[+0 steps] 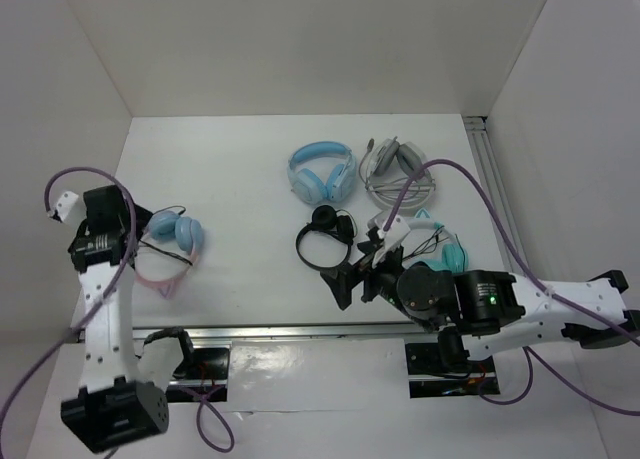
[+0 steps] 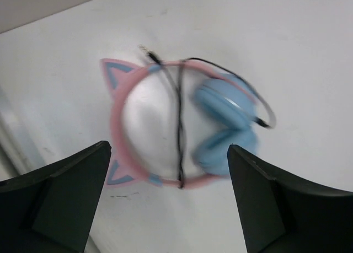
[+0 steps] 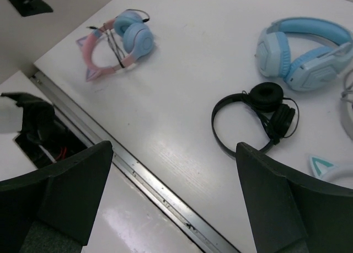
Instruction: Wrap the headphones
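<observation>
The left gripper (image 2: 168, 149) hangs at a slant over the headphones (image 2: 182, 126) with its fingers spread wide and nothing between them, so it grips nothing. The pair lies flat on the table (image 2: 287, 38) right below it and apart from it, which suits a tool that has let go or is lining up for another reach. The right gripper (image 3: 174, 147) is spread just as wide and empty. It sits well apart from the pair, which shows far ahead and to its left, probably parked there to keep out of the other arm's way. A black pair (image 3: 259, 118) lies much nearer in front of it. The headphones have a pink band with two cat ears and light blue cups folded inward, touching each other. The thin black cable crosses the band's loop and curls round the cups, its plug lying by one ear. The cups are blurred, so I cannot say whether the wrap is snug or only draped.
</observation>
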Robot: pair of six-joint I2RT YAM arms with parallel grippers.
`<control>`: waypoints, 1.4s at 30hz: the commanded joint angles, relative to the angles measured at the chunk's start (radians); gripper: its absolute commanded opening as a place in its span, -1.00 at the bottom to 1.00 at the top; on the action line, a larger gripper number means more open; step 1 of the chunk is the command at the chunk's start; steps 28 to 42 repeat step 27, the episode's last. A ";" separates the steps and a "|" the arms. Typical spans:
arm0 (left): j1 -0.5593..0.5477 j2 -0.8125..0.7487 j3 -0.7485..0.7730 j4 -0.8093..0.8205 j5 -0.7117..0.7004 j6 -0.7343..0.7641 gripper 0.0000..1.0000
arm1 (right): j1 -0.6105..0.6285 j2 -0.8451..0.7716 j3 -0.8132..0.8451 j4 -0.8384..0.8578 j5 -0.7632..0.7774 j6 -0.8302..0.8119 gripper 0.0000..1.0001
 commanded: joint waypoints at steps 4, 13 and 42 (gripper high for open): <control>-0.006 -0.359 -0.028 0.083 0.545 0.303 1.00 | -0.004 -0.024 0.131 -0.291 0.231 0.252 0.99; -0.130 -0.745 -0.010 -0.079 0.737 0.417 1.00 | -0.004 -0.091 0.131 -0.525 0.177 0.399 0.99; -0.196 -0.768 -0.010 -0.136 0.693 0.417 1.00 | -0.004 -0.213 0.089 -0.592 0.227 0.421 0.99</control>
